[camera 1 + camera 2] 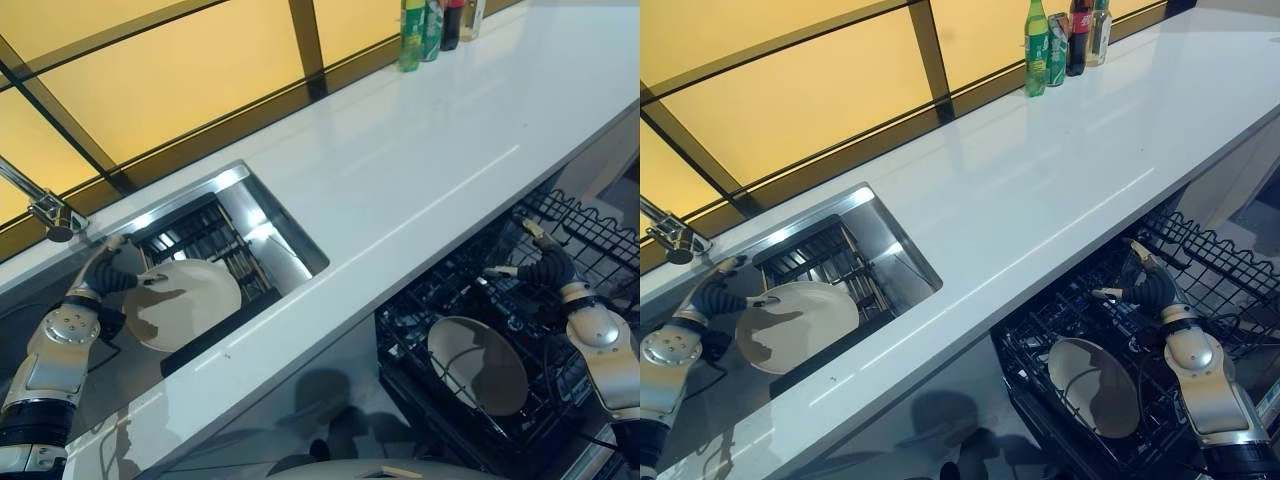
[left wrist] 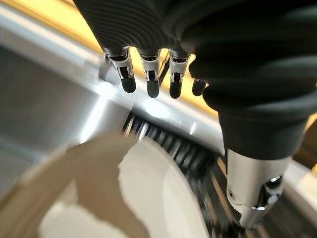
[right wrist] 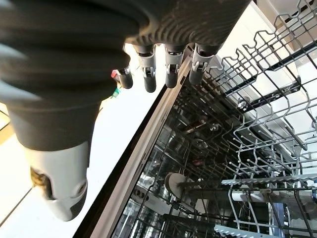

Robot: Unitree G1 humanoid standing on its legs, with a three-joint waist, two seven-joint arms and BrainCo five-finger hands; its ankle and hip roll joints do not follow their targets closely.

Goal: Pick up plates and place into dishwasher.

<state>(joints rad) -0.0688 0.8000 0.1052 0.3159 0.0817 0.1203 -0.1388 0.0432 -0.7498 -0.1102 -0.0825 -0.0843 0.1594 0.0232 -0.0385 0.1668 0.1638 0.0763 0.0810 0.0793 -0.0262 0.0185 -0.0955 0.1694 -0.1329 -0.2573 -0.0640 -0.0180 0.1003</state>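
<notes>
dishwasher rack (image 1: 590, 235), pulled out under the counter: one plate (image 1: 478, 365) already lodged in it; right hand (image 1: 540, 266) above, fingers straight, empty. sink (image 1: 265, 215): second plate (image 1: 185, 303) lying there, waiting; left hand (image 1: 112, 275) over its rim, fingers relaxed, no grip seen. countertop (image 1: 420, 150): bottles (image 1: 428, 28) far back. judged about half done.
</notes>
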